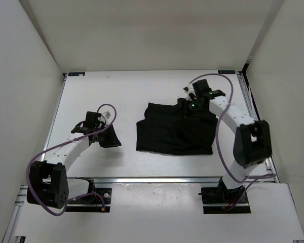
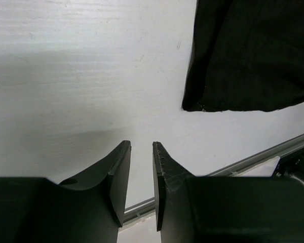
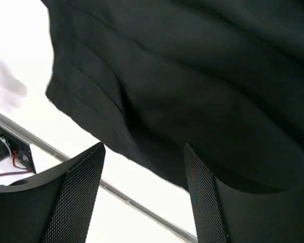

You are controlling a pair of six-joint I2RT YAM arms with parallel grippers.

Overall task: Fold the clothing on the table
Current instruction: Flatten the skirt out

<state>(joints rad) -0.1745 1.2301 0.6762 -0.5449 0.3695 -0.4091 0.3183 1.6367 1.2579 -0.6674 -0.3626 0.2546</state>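
1. The clothing (image 1: 175,132) lies on the table (image 1: 116,96), right of centre in the overhead view, its long axis running 9 to 3 o'clock.
2. The right gripper (image 1: 191,105) hovers at its 12 o'clock edge, jaws spread wide with nothing pinched. It is the nearer arm.
3. The left gripper (image 1: 110,138), slightly parted and empty, sits apart, with the clothing at its 3 o'clock.

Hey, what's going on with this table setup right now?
A pleated black fabric garment lies on the flat white table, not yet neatly folded. The robot's right gripper hangs open over the garment's far edge, gripping nothing. The left gripper is open above bare table to the garment's left, apart from it.
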